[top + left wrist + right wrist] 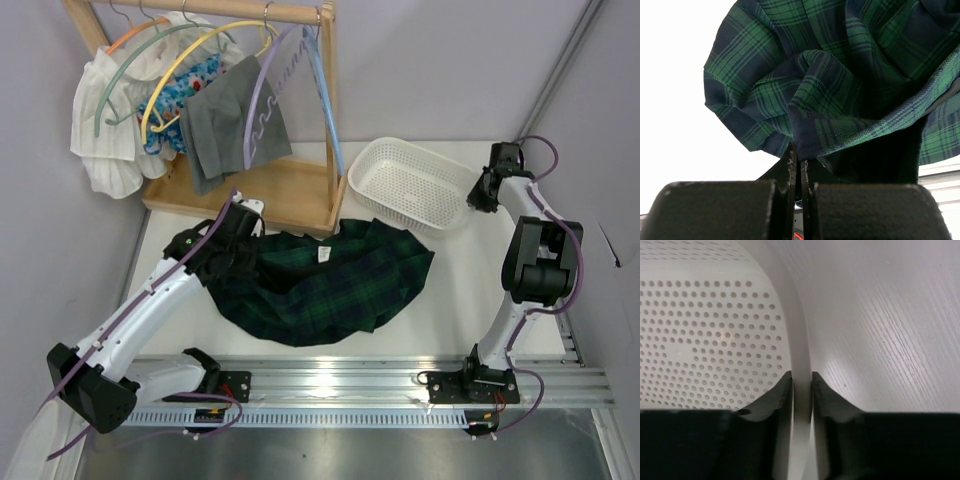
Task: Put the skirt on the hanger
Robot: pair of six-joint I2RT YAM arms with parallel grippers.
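Observation:
The dark green and navy plaid skirt (pixel 335 285) lies crumpled on the white table's middle, its small white label (pixel 323 254) showing near the top. My left gripper (pixel 232 247) is at the skirt's left end, shut on a fold of its edge (pixel 805 135); the jaws pinch the fabric in the left wrist view (pixel 799 156). The lavender hanger (pixel 262 90) with a wavy lower bar hangs on the wooden rack at the back. My right gripper (pixel 478 196) is opening on the white basket's rim (pixel 799 340) at the right.
The wooden rack (pixel 290 195) stands back left with a grey garment (pixel 225 125), a white ruffled garment (pixel 105 135), a yellow hanger (pixel 200 50) and a light blue hanger (pixel 326 110). The white perforated basket (pixel 400 152) sits right of the rack.

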